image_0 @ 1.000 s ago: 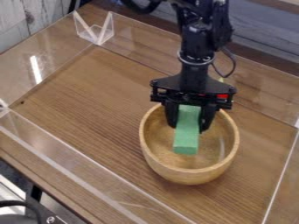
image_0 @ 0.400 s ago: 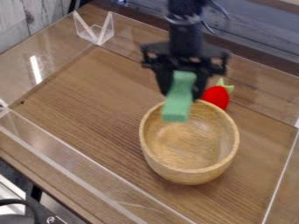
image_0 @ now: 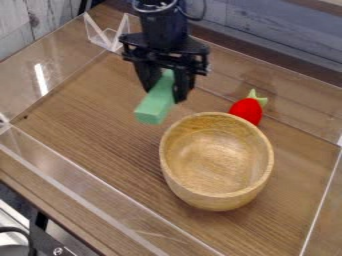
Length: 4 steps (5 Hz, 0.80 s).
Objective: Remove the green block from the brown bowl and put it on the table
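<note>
Green and flat, the block (image_0: 156, 101) hangs tilted in the air, its upper end pinched between the two fingers of the black claw (image_0: 167, 82); the claw is closed on that upper end, and the lower end of the block slants down and to the left of it, clear of the table (image_0: 94, 130); the claw points almost straight down, with the arm's dark wrist rising above it toward the top edge of the view. Below and to the right of the claw sits the brown bowl (image_0: 217, 161), round, thick-walled and pale wood, with nothing inside it; the block is outside the bowl, up and to the left of its rim, and apart from it. Right of the claw, just beyond the bowl's far rim, lies a small red strawberry toy (image_0: 247, 108) with a green top; whether it touches the bowl cannot be told. Under the claw the wood-grain tabletop is bare; clear plastic walls (image_0: 54, 60) run along its edges, well to the left of the claw and in front of it.
</note>
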{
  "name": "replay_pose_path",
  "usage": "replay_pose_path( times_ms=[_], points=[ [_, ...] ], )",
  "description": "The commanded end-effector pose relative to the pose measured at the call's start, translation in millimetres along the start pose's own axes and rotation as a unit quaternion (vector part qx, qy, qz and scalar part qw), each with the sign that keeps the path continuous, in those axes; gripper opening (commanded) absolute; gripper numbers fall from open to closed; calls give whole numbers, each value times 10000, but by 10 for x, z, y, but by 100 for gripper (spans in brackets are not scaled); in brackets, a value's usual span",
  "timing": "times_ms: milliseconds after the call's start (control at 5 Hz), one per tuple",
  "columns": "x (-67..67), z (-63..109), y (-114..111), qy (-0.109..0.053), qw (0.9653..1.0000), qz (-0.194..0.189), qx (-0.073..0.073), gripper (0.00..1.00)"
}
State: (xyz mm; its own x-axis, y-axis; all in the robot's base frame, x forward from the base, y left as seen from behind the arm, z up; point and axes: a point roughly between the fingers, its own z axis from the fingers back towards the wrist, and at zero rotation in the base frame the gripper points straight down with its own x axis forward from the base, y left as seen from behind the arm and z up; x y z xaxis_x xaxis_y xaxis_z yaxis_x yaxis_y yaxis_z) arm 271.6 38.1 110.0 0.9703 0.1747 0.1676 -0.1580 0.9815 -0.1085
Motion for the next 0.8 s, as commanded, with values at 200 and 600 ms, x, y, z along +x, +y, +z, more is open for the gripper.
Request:
replay_pose_path(
  times_ms=[200, 600],
  points=[
    [27, -79, 111, -133, 9994, -302, 136, 0],
    [-19, -264, 172, -77, 9990, -372, 252, 0]
  ],
)
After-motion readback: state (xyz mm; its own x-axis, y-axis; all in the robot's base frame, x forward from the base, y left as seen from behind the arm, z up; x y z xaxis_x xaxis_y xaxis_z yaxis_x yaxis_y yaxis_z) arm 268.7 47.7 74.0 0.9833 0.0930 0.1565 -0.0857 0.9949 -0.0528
